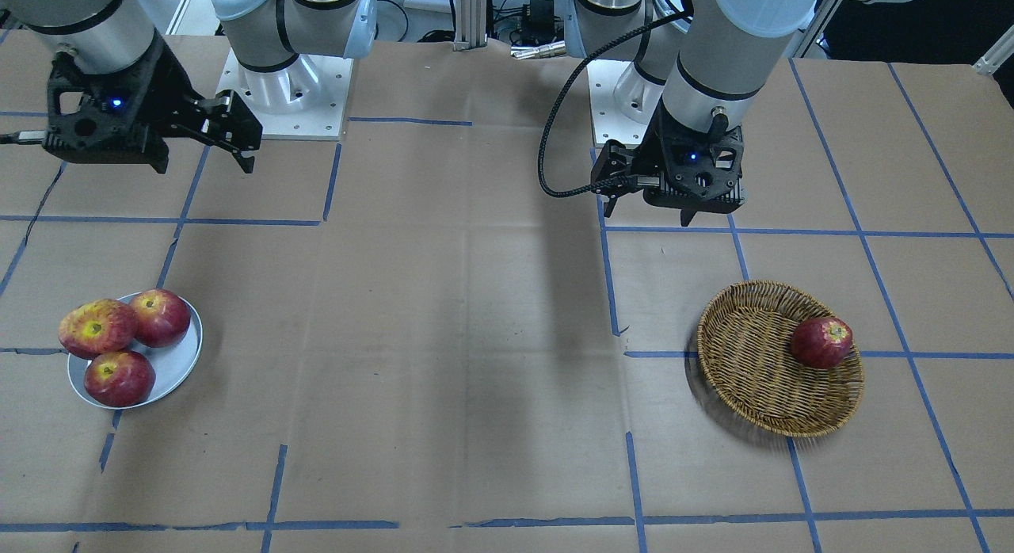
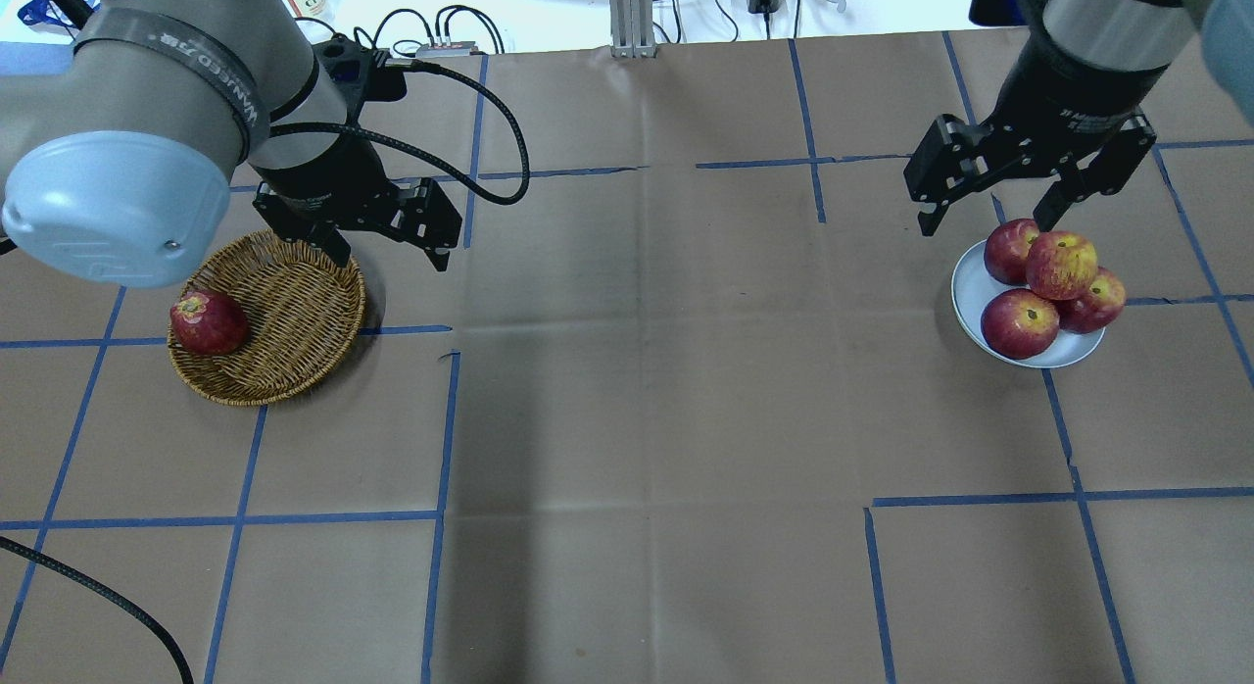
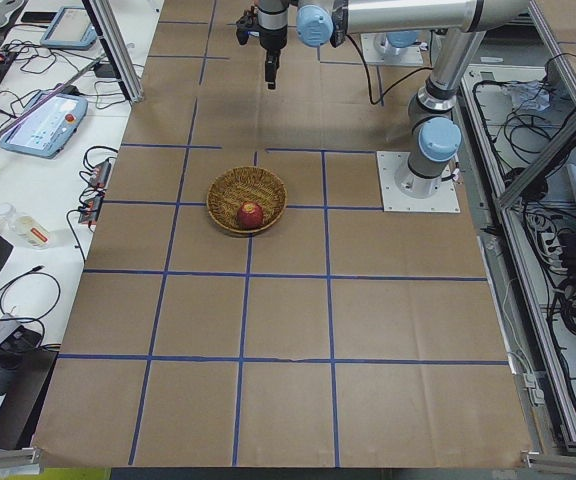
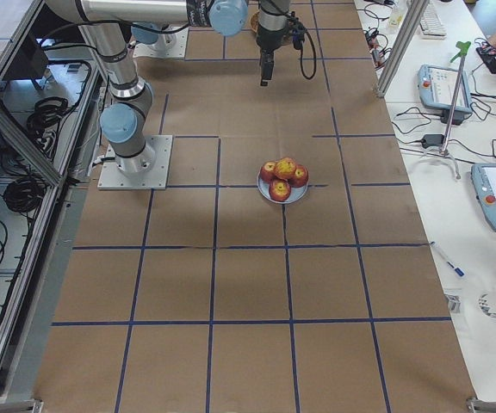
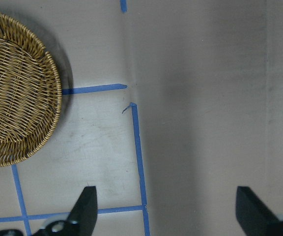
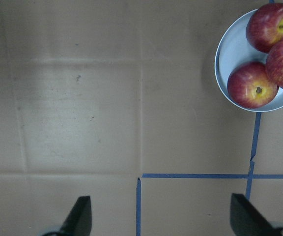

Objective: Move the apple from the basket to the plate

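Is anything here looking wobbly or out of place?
The streaky apple sits piled on top of the other apples on the crowded plate, not flat on it, so it might roll off. Nothing looks spilled or broken.

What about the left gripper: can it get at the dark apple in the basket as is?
Probably yes. The left gripper hovers open and empty near the basket, and the dark red apple lies alone there, uncovered, nothing above it.

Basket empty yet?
Not empty: one dark red apple lies inside the basket, near its rim.
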